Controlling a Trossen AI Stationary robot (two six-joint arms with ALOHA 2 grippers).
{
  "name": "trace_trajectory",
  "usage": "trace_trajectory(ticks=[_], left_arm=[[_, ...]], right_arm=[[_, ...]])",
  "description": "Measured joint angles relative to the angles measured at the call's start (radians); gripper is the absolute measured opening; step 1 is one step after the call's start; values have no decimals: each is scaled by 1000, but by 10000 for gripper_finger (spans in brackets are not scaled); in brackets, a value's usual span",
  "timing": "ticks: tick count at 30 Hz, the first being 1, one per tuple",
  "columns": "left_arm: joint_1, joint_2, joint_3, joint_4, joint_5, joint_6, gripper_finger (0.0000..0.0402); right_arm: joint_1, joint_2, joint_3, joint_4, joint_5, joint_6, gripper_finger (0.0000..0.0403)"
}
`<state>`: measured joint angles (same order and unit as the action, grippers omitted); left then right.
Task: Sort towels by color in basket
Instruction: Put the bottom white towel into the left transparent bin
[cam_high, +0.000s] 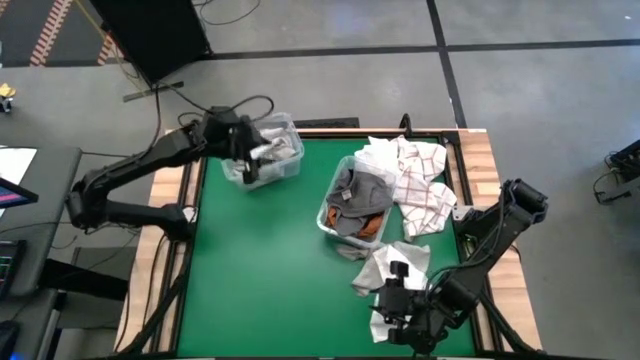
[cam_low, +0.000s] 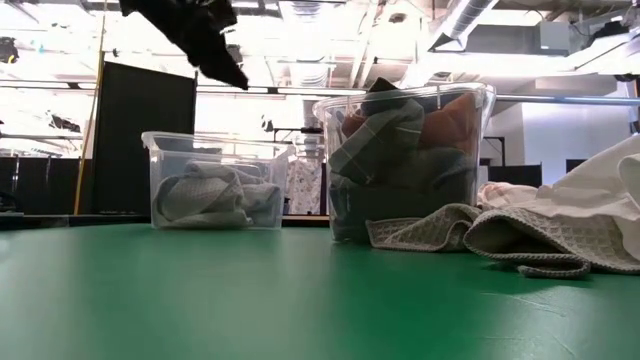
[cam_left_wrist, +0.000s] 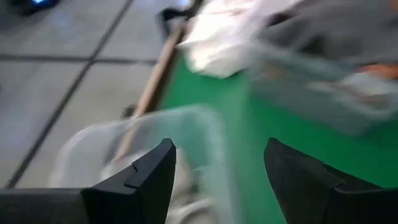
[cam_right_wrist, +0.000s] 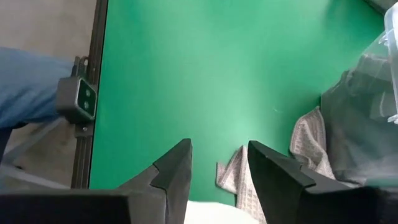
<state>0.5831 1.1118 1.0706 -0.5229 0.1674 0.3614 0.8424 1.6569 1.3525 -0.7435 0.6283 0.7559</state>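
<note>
Left gripper (cam_high: 258, 152) hangs above the small clear bin (cam_high: 266, 153) at about ten o'clock on the green table (cam_high: 260, 260). Fingers (cam_left_wrist: 146, 180) spread apart, nothing between them; the wrist view is blurred, so what lies directly below is hard to make out. A light grey towel (cam_low: 215, 195) lies bunched inside that bin.

Larger clear bin (cam_high: 355, 200) sits near table centre, holding dark grey cloth (cam_high: 358, 190) with rust orange cloth (cam_high: 372, 227) at its six o'clock end.

White towels with thin red checks (cam_high: 418, 180) heaped at two o'clock, touching the larger bin's side. A light grey waffle towel (cam_high: 385, 265) lies on the table at five o'clock, just beside that bin.

Right gripper (cam_high: 400, 305) well above the table at five o'clock, inside the near table edge. Fingers (cam_right_wrist: 171, 171) parted, holding nothing; a white cloth edge (cam_right_wrist: 208, 213) shows beneath them.
</note>
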Motion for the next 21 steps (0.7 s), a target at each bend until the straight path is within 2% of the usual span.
trace_trajectory(ticks=[4,14,21], left_arm=[[-142,0,3,-3,13,8,224],[-501,25,4,75,12,-20,221],[-685,156,4,129,11,-39,221]], right_arm=[[22,0,0,-87,-26,106,185],[123,0,0,-383,-164,576,185],[202,0,0,-553,-252,892,185]])
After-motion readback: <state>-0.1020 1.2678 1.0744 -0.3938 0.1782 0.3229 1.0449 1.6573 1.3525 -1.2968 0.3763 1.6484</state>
